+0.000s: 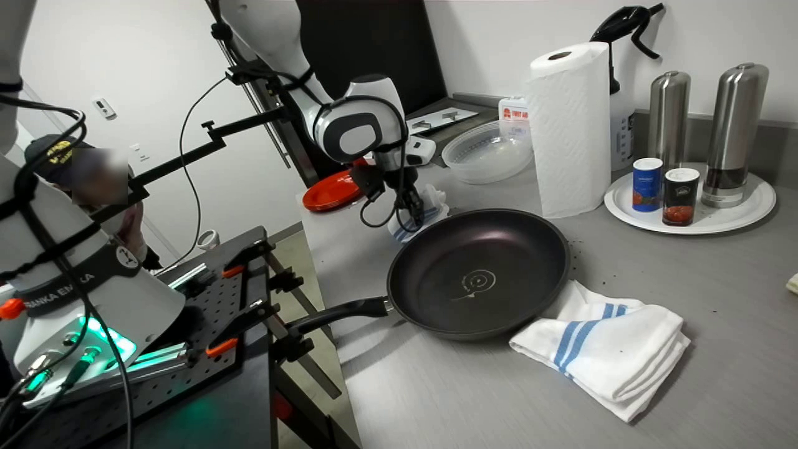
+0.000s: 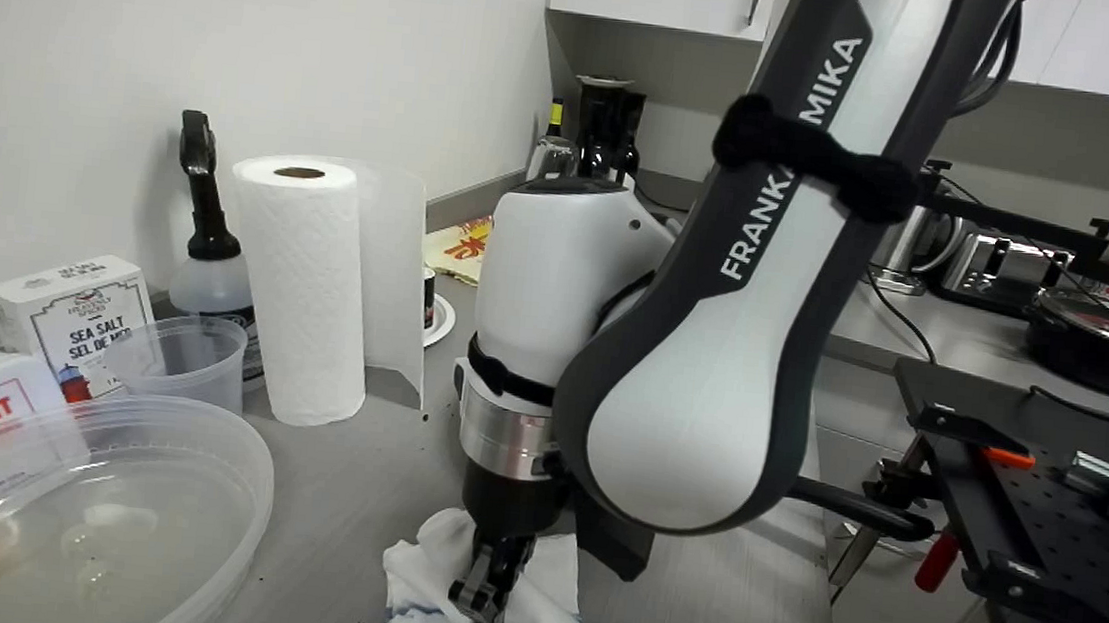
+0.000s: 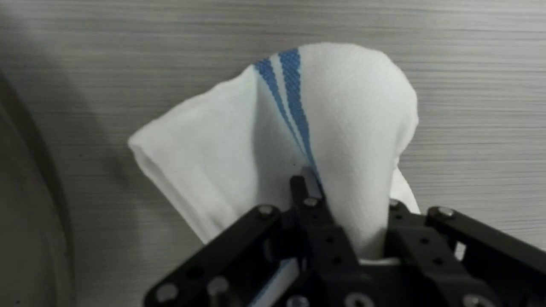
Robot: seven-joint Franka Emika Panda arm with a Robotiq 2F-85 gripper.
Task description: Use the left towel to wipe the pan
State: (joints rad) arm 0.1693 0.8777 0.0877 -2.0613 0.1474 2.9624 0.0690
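Beside the black frying pan (image 1: 477, 268), on the grey countertop (image 1: 449, 399), your gripper (image 3: 350, 196) has its jaws clamped on a bunched fold of the left dish towel (image 3: 354, 111) — the wrist view shows white cloth filling the space between the fingers (image 3: 315, 215). The towel rests on the countertop, its blue stripes (image 3: 293, 85) drawn in toward one fingertip, so you look to be at the grasp, with lift and wiping to come. How firm the hold is, you can't read from these views. Since the pinch takes only part of the cloth, the likeliest failure is the fold slipping out as you raise it, or when it drags across the pan. Watch the loose corners, too: lift too little and a hanging end may hook the rim and shove the pan sideways. Its handle (image 1: 349, 309) reaches past the countertop's edge in an exterior view — a hard push could swing it round, or send the pan into the second dish towel (image 1: 605, 352) just beside it. Press down with too little cloth below the fingertips and the bare fingers could scrape the cooking surface; press near the rim and the pan may tip.
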